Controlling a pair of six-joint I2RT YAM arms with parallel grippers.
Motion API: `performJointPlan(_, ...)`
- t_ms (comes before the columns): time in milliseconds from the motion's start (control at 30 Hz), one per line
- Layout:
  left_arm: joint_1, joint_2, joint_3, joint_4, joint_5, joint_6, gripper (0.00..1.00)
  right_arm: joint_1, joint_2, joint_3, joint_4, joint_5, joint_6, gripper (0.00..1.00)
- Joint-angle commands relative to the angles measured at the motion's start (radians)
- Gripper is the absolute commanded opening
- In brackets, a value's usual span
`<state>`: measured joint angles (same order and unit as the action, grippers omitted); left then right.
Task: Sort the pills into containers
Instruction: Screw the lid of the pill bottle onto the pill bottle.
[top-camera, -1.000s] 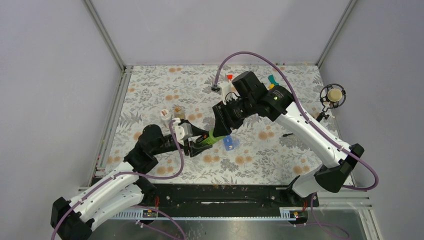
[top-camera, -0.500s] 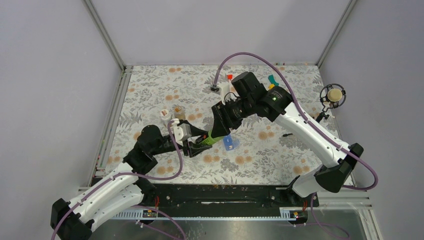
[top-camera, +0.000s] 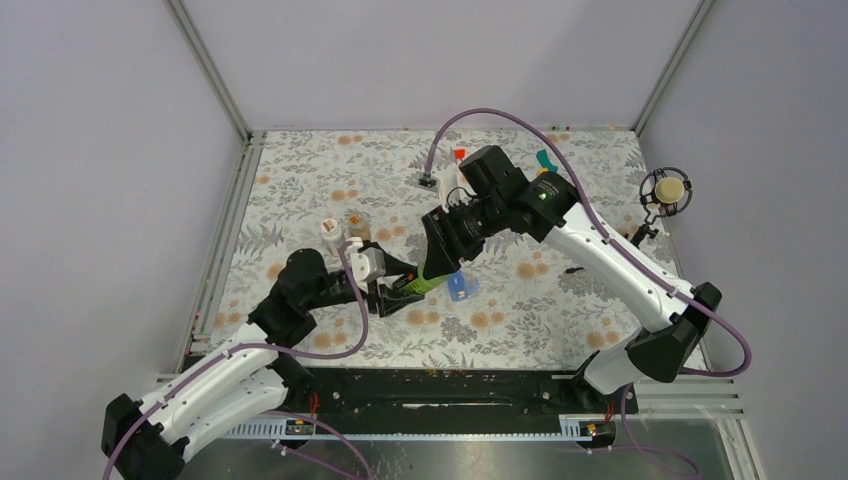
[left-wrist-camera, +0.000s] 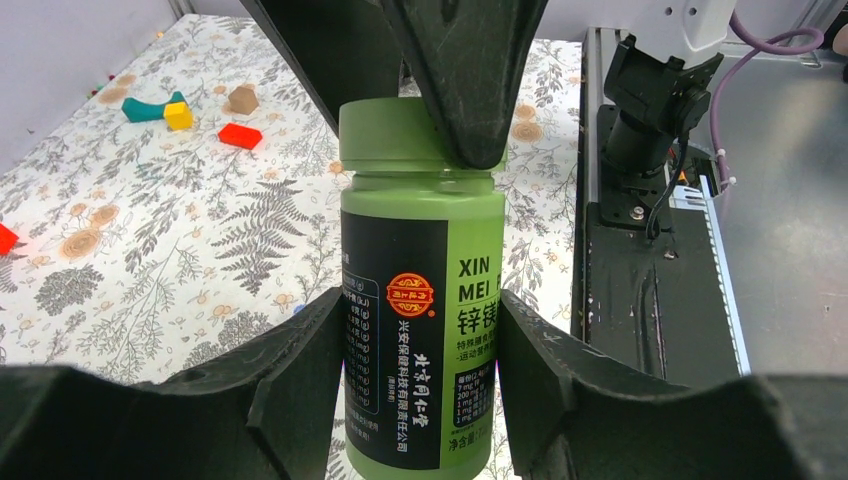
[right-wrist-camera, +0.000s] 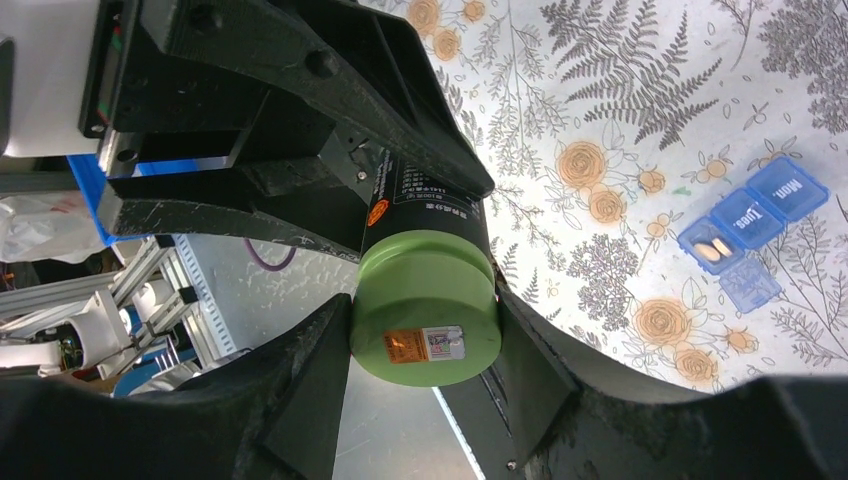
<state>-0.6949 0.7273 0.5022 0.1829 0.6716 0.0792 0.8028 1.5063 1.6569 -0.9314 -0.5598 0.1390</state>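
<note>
Your left arm and right arm meet at the green bottle and block the middle. The pill box sits just beside it. Open cloth lies near-right; small jars stand behind the left arm.

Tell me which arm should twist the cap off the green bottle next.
Right. The right pincer is clamped on the cap, while the left pincer grips the green bottle by its body and can steady it. The right likely only needs to turn.
</note>
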Motion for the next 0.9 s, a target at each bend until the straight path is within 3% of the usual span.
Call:
performJointPlan(0, -0.001, 0.015, 0.061, 0.135, 0.049, 0.023, 0.0, -0.001, 0.025, -0.024, 0.027, 0.045, 0.044, 0.37)
performJointPlan(400, -0.001, 0.027, 0.037, 0.191, 0.04, 0.024, 0.0, -0.001, -0.053, -0.169, 0.264, 0.156, 0.343, 0.4)
performJointPlan(867, -0.002, 0.01, 0.008, 0.205, 0.011, 0.024, 0.0, -0.001, -0.111, -0.236, 0.368, 0.32, 0.488, 0.48)
